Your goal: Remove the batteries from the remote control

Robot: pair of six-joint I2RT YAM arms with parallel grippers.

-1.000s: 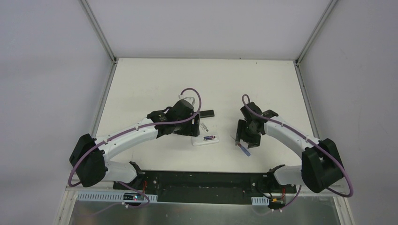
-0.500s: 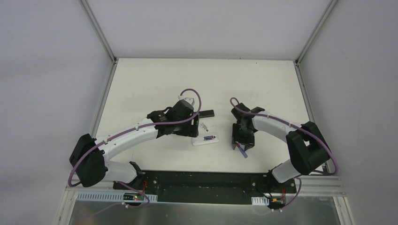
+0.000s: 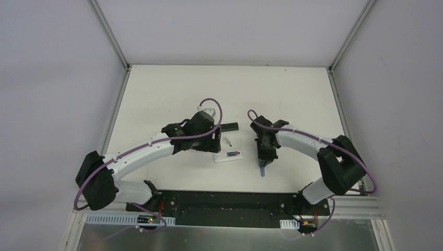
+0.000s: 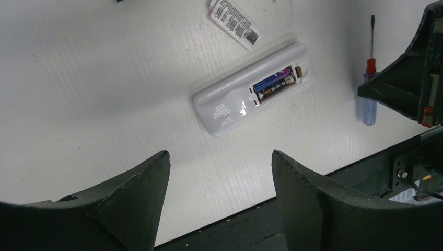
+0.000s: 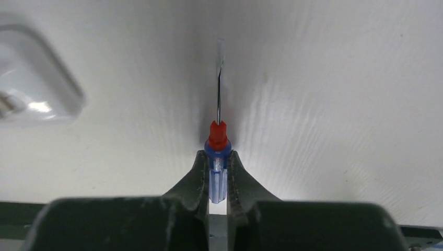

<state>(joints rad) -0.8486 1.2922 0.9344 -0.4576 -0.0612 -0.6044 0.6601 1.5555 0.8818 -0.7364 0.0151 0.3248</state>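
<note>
Pinches with the right jaws, shut tight, the clear blue plastic handle of a slim red-collared screwdriver (image 5: pixel 218 180) lying on the white tabletop (image 5: pixel 339 104). Holds the left jaws wide apart and empty above that tabletop. Looks down past them on a white plastic remote control (image 4: pixel 224 107), back up and compartment uncovered, with two small cylindrical batteries (image 4: pixel 271 84), blue-purple and dark, seated inside, the screwdriver apart to its right.
</note>
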